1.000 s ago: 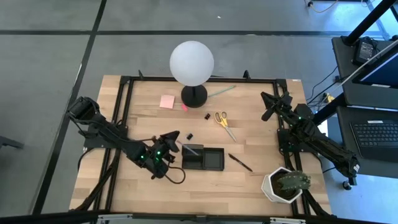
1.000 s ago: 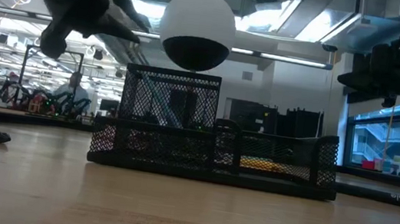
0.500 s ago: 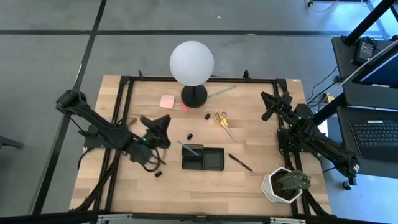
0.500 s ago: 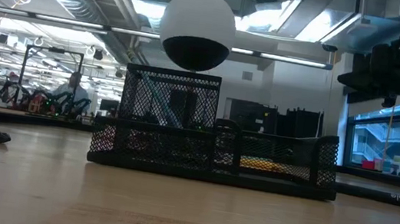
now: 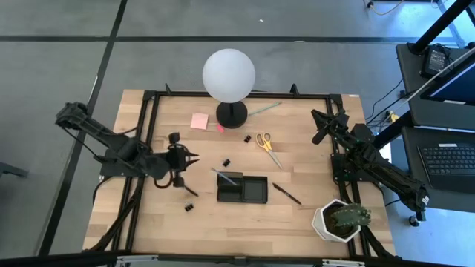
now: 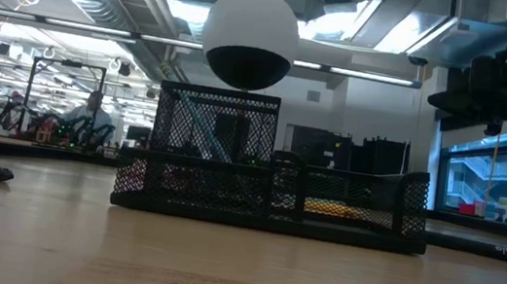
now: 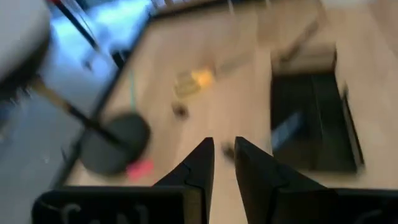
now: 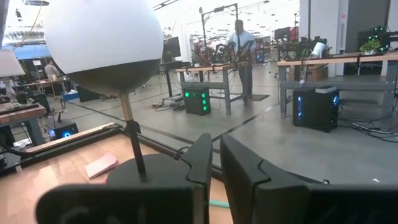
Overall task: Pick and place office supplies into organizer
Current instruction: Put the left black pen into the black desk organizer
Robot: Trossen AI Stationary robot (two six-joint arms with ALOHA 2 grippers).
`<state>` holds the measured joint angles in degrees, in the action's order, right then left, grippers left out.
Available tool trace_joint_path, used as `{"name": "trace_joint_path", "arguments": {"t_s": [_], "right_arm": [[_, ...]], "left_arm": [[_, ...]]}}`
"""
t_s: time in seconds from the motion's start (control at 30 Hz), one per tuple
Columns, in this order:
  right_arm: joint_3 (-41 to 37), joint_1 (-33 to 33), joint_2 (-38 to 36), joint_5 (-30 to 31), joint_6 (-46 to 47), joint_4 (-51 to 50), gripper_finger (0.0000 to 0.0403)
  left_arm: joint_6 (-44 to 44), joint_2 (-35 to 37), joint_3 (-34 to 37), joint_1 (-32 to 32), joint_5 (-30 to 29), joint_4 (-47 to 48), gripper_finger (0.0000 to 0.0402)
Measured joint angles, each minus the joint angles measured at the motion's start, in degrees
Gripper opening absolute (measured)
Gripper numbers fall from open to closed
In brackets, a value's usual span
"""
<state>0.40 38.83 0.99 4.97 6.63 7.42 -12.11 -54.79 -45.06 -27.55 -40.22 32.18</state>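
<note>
My left hand [image 5: 191, 157] has pulled back left from the low black mesh organizer tray [image 5: 243, 188], fingers nearly together, holding nothing. Right hand [image 5: 318, 130] hasn't budged, narrow too.

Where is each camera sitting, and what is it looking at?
High view: above the table, looking straight down; shows both arms, the organizer and globe lamp.
Low view: at tabletop height, looking level across at the organizer; the right gripper shows at the upper right.
Left wrist view: on the left arm, looking past the left gripper at the organizer.
Right wrist view: on the right arm, looking past the right gripper at the lamp.
Shared: the high and low views both show organizer and lamp.
</note>
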Motion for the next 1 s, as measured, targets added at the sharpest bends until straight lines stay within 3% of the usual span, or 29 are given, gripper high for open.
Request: {"name": "trace_joint_path", "arguments": {"t_s": [0.17,0.33,0.77,1.0], "right_arm": [[0.00,0.00,0.00,-0.02,-1.13,0.00,0.0037],[0.00,-0.01,0.00,-0.01,-1.13,-0.01,0.0037],[0.00,-0.01,0.01,-0.01,-1.28,-0.03,0.0037],[0.00,0.00,0.00,0.00,-1.16,-0.62,0.0037]], "left_arm": [[-7.07,-2.00,0.00,1.82,7.18,9.65,0.0057],[-12.63,-5.48,0.00,2.17,16.16,12.48,0.0060],[-14.06,-15.49,3.37,2.17,18.63,13.20,0.0151],[-15.55,-20.98,3.37,2.17,33.52,19.33,0.0159]]}}
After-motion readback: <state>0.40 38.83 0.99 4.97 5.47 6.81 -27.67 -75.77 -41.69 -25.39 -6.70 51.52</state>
